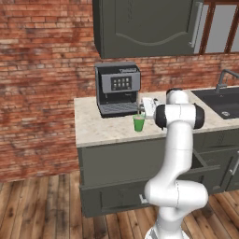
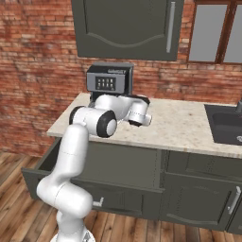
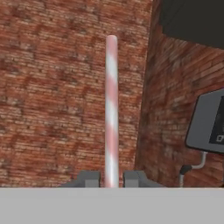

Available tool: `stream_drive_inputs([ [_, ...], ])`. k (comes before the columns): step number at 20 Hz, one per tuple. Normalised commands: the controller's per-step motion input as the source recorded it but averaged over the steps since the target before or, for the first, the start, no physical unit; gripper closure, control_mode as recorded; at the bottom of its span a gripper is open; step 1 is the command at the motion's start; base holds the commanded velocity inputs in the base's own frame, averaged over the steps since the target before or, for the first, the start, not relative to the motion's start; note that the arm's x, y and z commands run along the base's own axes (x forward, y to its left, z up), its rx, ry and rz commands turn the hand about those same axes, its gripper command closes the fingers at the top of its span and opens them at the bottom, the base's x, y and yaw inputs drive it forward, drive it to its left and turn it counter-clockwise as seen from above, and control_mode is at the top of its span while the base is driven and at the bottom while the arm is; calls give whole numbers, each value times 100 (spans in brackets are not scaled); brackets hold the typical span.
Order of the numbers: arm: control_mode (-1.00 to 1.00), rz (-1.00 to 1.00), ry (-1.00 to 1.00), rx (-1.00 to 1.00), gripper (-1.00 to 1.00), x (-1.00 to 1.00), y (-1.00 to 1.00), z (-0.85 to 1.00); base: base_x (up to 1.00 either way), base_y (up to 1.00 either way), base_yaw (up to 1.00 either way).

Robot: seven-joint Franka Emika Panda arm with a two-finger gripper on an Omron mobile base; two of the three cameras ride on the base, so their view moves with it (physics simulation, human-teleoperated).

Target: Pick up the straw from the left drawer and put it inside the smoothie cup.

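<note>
A red brick wall fills the upper left of the left base view, with a dark grey-green wall cabinet at the top centre. Below runs the pale speckled surface over matching cabinets. In the right base view the left drawer stands pulled out at the lower left. On the surface sits a black coffee machine; its screen and the lettering on top are too blurred to read. A dark sink lies at the right edge. The smoothie cup, small and green, stands upright just in front of the machine.

In the hand view the hand is clamped on the straw, one finger on either side. The straw, striped pink and white, runs straight up the middle of the frame, its long axis across the fingers and its free end toward the top.
</note>
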Motion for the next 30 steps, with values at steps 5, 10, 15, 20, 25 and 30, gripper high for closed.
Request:
stream_drive_inputs([
  [5, -100, -9, -1, 0, 100, 6, 0, -25, 0, 0, 0],
  [10, -100, -8, -1, 0, 100, 0, 0, -26, 0, 0, 0],
  [15, -100, -6, -1, 0, -100, -16, 0, -13, 0, 0, 0],
  [20, -100, -4, -5, 0, -100, -51, 0, -2, 0, 0, 0],
  [25, -100, -4, -6, 0, -100, -60, 0, 0, 0, 0, 0],
  [30, -100, -3, -9, 0, -100, -63, 0, 0, 0, 0, 0],
])
